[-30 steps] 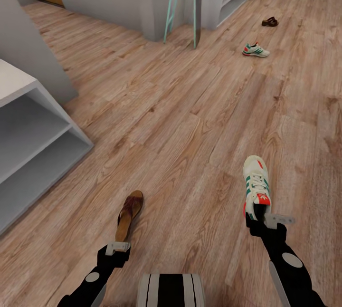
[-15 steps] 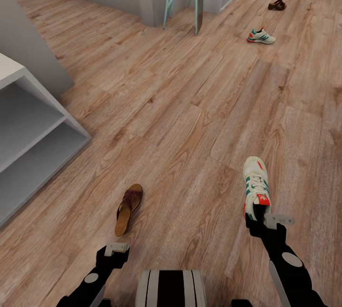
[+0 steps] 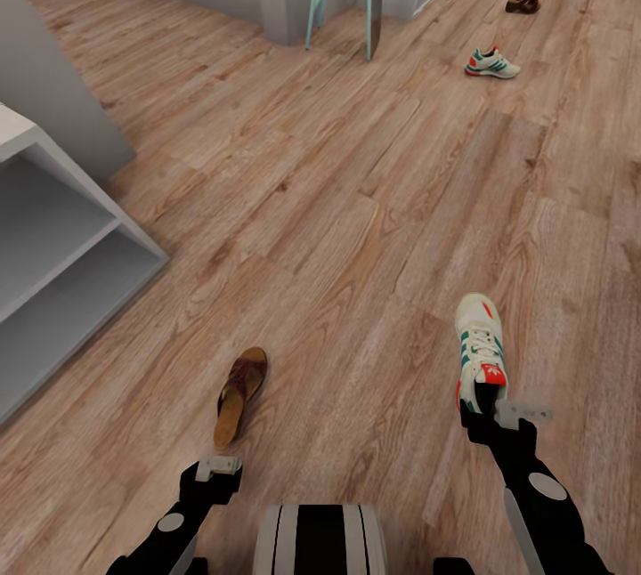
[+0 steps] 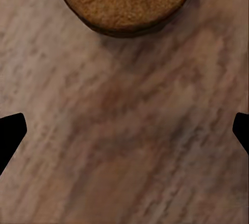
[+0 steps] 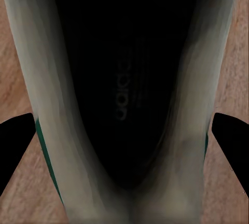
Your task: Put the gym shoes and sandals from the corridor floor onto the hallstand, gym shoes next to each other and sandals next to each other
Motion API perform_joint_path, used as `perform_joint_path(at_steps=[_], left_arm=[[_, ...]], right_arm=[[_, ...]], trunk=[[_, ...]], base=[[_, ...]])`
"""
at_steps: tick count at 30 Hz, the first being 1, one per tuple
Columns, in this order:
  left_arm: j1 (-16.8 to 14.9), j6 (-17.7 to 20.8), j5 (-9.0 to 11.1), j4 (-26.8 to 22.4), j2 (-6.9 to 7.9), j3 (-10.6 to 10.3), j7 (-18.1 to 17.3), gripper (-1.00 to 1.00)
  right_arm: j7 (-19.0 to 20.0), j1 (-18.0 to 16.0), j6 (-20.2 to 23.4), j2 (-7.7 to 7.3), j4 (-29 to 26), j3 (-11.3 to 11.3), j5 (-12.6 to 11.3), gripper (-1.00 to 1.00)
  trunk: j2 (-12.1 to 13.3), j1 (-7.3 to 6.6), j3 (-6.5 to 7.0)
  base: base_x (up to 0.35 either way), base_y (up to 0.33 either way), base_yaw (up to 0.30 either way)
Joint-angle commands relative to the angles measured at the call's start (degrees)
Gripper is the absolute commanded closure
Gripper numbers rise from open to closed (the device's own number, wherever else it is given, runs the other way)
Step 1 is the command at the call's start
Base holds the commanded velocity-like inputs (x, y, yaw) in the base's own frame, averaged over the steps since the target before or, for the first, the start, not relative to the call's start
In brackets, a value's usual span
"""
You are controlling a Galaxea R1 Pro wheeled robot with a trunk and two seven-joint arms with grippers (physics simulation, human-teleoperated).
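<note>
- Shelving at the left edge of the head view: a pale-grey unit (image 3: 53, 246) with two long open slots, smooth, boxy and holding no shoes that I can see.
- At lower left, my left gripper (image 3: 218, 466) hangs just short of a brown leather sandal (image 3: 240, 388); its fingers stand wide apart and hold nothing.
- At lower right, my right gripper (image 3: 499, 410) is at the heel of a white lace-up gym shoe (image 3: 479, 345), fingers either side of the collar; I cannot tell whether they pinch it.
- At upper right, a second gym shoe (image 3: 490, 64) and second sandal (image 3: 523, 3) lie on the wood-grain plank floor (image 3: 356, 201).
- I judge nothing racked yet; all four remain.
</note>
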Motion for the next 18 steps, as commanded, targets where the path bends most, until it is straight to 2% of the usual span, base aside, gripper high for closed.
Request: perform_joint_path(at_steps=[1,18], left_arm=[[0.0,-0.2,-0.1,0.1,0.05,-0.2,0.1,-1.00],[0.0,-0.2,0.0,0.0,-0.03,-0.2,0.1,-1.00]], right_arm=[[-0.2,0.0,0.3,-0.02,-0.1,0.1,0.0,1.00],[-0.2,0.0,0.3,-0.02,-0.1,0.0,0.0,1.00]], trunk=[[0.0,0.02,-0.03],[0.0,0.02,-0.03]], base=[[0.243,0.000,0.000],[0.102,0.000,0.000]])
